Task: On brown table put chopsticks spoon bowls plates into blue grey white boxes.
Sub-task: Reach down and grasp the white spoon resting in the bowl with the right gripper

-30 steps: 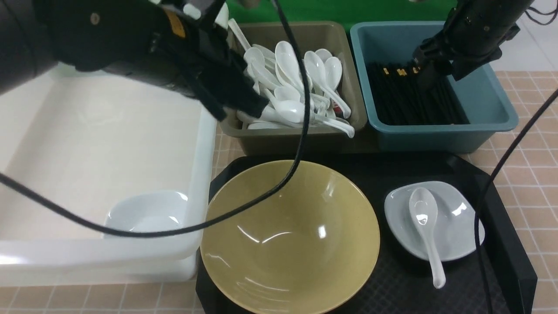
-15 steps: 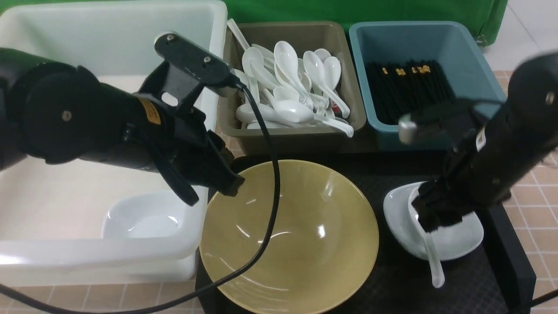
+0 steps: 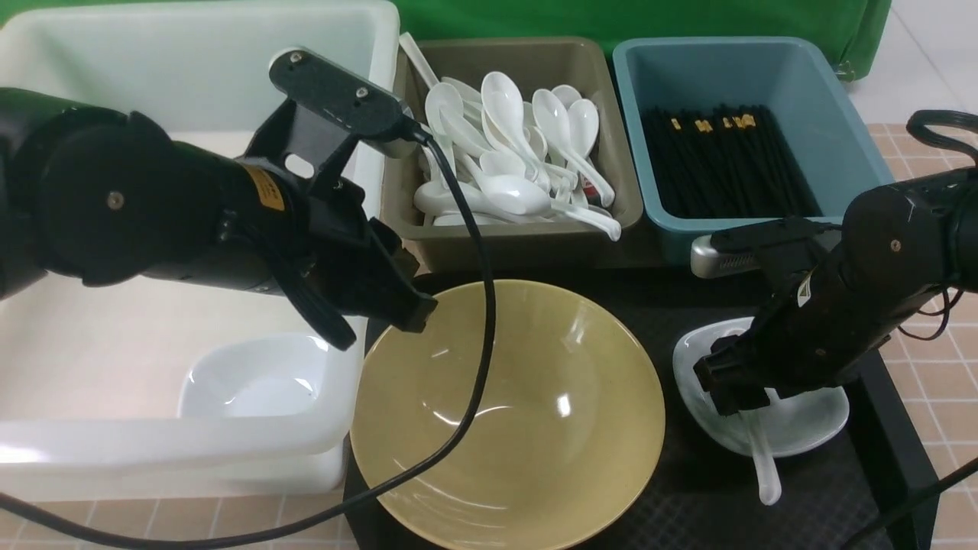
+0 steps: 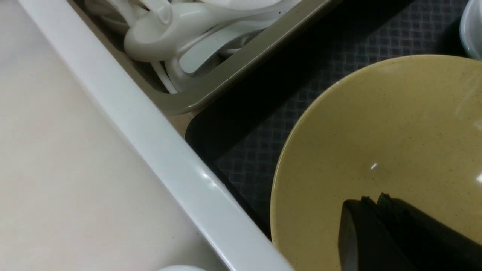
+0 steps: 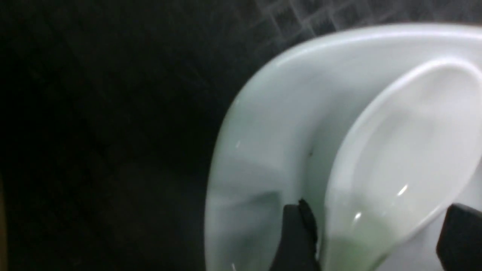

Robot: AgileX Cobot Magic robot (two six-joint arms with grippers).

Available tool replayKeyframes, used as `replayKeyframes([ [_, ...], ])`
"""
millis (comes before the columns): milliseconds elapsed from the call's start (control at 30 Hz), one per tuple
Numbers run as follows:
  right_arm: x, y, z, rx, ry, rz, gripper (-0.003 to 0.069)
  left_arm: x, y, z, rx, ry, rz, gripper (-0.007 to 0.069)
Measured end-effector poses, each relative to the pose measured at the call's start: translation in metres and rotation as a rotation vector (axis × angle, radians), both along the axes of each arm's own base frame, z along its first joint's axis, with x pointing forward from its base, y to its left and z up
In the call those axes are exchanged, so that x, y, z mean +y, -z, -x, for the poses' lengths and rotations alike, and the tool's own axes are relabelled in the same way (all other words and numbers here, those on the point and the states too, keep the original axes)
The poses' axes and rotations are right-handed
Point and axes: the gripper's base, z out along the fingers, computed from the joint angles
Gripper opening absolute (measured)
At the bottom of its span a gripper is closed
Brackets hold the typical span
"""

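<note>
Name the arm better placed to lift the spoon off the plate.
The right arm: its jaws stand open on either side of the spoon in the plate. The left arm, jaws shut, is over the bowl, apart from the spoon.

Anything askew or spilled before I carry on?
Nothing spilled or broken. In the grey bin, one spoon handle pokes over the front rim, and another juts past the back left corner.

bright overhead light; glare spots on yellow bowl [image 3: 527, 428]; right wrist view dark, blurred.
</note>
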Motion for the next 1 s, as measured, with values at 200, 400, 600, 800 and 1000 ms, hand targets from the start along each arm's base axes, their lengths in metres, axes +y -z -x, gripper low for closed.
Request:
replayKeyframes([
  [200, 0.0, 0.001, 0.0, 0.001, -0.002, 0.001, 0.0437, 0.0, -0.001, -0.001, -0.009, -0.001, 0.004, 0.0001],
  [400, 0.0, 0.006, 0.001, 0.043, -0.003, 0.011, 0.0335, 0.0, -0.001, -0.001, -0.01, -0.002, 0.006, 0.0001],
  [600, 0.0, 0.006, 0.002, 0.047, -0.071, 0.028, 0.0328, 0.0, -0.001, -0.001, -0.009, 0.002, 0.002, 0.0001],
  [800, -0.001, -0.011, 0.005, 0.034, -0.119, 0.034, 0.0152, 0.0, 0.0, 0.0, -0.008, 0.002, 0.002, 0.0001],
  [1000, 0.001, -0.067, 0.001, -0.114, -0.159, 0.004, 0.0036, 0.002, 0.0, -0.001, -0.01, 0.001, -0.014, 0.0001],
])
